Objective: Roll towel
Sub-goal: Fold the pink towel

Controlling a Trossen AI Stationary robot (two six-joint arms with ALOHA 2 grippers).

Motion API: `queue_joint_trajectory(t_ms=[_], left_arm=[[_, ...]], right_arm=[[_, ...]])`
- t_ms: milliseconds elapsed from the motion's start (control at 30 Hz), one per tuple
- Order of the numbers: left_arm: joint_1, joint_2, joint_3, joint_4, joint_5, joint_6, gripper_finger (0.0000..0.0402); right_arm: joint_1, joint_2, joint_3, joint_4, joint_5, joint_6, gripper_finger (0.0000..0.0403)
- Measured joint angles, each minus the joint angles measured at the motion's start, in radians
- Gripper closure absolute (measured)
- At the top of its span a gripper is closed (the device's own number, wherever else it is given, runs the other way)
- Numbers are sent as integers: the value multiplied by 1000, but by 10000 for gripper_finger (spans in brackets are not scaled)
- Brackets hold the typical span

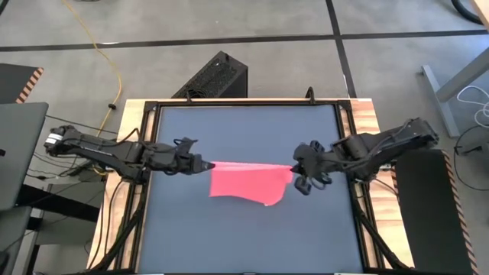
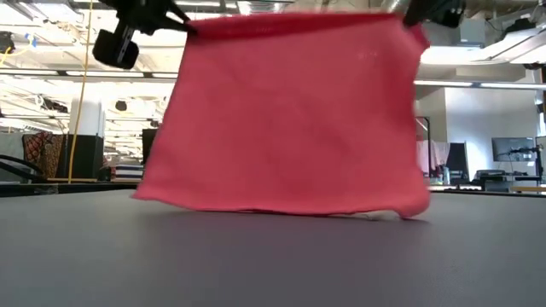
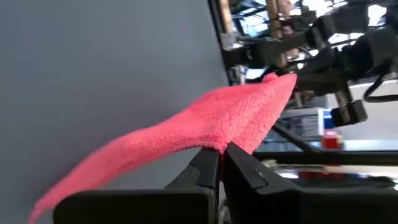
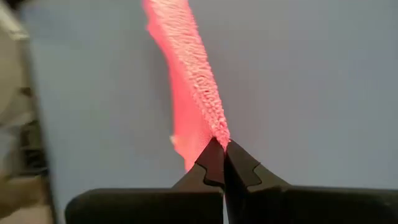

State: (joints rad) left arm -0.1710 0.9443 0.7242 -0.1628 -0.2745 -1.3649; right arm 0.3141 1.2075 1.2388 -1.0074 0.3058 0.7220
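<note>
Left hand (image 1: 205,164) pinches one upper corner of the small bright pink, thin, soft towel (image 1: 250,183), its fingers (image 3: 208,171) closed on the cloth. Right hand (image 1: 294,168) clamps the opposite upper corner the same way. Between them the towel hangs stretched above the middle of the dark grey bench (image 1: 244,237), its lower edge brushing the surface.

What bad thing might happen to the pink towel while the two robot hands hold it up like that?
The left gripper and right gripper each pinch only a top corner of the towel, so a corner might slip out. The bottom edge hangs unevenly, barely brushing the table, so it could land wrinkled and roll crooked.
</note>
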Motion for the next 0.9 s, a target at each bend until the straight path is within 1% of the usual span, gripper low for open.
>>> queue_joint_trajectory(t_ms=[133,300,533,700,900], left_arm=[[35,0,0,-63,0,68,402],[73,0,-1,-164,0,130,402],[109,0,-76,-170,4,153,402],[132,0,-128,-162,6,182,402],[161,0,-141,-154,0,232,402]], right_arm=[[-65,48,0,3,34,-50,390],[-137,111,0,19,39,-106,390],[-185,224,0,70,37,-193,389],[-228,316,0,85,42,-211,388],[-288,399,0,138,155,-230,388]])
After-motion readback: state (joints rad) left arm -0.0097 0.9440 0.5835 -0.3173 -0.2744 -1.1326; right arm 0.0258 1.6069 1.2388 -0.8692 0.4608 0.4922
